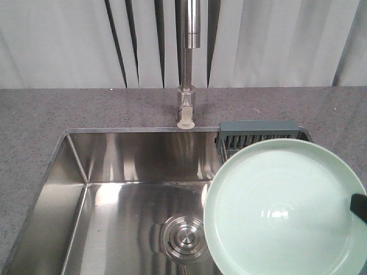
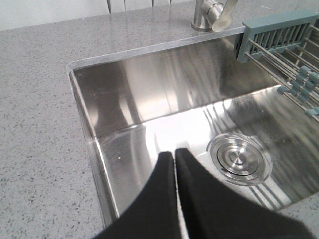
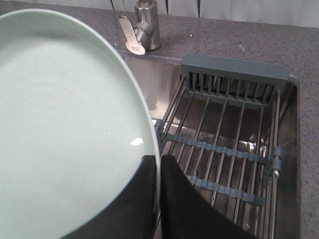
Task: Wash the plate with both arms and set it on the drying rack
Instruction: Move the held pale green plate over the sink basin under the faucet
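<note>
Plate (image 1: 284, 209), where is it?
Held up over the right side of the sink (image 1: 132, 154), tilted so its pale green face turns to the front camera. It hides most of the drying rack (image 3: 224, 144) behind it.
What holds it?
Right claw (image 3: 158, 164). Its two black fingers (image 3: 189, 209) are almost together, with the plate's rim wedged in the thin gap between them, one finger on the face and one behind. In the front view only a black bit of it shows at the plate's right edge.
Does the plate touch the rack?
I cannot tell. In the wrist view the rim passes just beside the rack's left bars.
And the left claw (image 2: 174, 153)?
Pressed together, tip against tip, pinching nothing. It hangs above the sink's near edge, with the drain (image 2: 240, 159) just to its right and the tap (image 2: 212, 15) well beyond.
Where does the rack lie?
Across the sink's right end, its slotted caddy (image 3: 234, 74) at the far side, near the tap
</note>
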Available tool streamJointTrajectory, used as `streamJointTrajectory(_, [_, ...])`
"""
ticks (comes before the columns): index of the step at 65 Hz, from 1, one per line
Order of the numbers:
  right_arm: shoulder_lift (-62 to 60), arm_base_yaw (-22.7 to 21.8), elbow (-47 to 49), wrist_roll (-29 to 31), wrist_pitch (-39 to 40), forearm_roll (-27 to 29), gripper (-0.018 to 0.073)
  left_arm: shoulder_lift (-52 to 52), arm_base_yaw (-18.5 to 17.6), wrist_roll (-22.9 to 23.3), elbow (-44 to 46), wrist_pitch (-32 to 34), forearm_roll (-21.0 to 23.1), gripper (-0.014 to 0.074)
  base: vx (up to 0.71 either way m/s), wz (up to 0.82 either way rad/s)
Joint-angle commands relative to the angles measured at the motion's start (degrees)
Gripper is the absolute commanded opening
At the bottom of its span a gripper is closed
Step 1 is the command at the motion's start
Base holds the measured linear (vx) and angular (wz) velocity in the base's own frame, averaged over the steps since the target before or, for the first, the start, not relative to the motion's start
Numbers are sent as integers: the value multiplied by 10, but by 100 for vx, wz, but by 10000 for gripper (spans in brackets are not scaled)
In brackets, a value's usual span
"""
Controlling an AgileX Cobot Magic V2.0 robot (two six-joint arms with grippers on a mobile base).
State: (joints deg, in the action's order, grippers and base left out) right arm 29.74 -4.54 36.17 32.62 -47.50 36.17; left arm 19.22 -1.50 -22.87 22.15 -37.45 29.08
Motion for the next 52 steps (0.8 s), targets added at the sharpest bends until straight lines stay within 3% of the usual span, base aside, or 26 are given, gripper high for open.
streamJointTrajectory(1, [63, -3, 74, 11, -15, 22, -1, 4, 0, 2, 15, 37, 19, -8, 0, 0])
streamJointTrajectory(13, [180, -2, 154, 74, -73, 59, -1, 4, 0, 2, 15, 30, 19, -8, 0, 0])
streamJointTrajectory(28, [269, 12, 169, 110, -84, 108, -1, 4, 0, 2, 15, 28, 19, -8, 0, 0])
streamJointTrajectory(36, [310, 86, 169, 104, -40, 103, -1, 4, 0, 2, 15, 28, 19, -8, 0, 0])
streamJointTrajectory(45, [363, 192, 169, 51, 72, 79, -1, 4, 0, 2, 15, 28, 19, -8, 0, 0])
streamJointTrajectory(52, [414, 246, 169, 5, 154, 56, -1, 4, 0, 2, 15, 27, 19, -8, 0, 0])
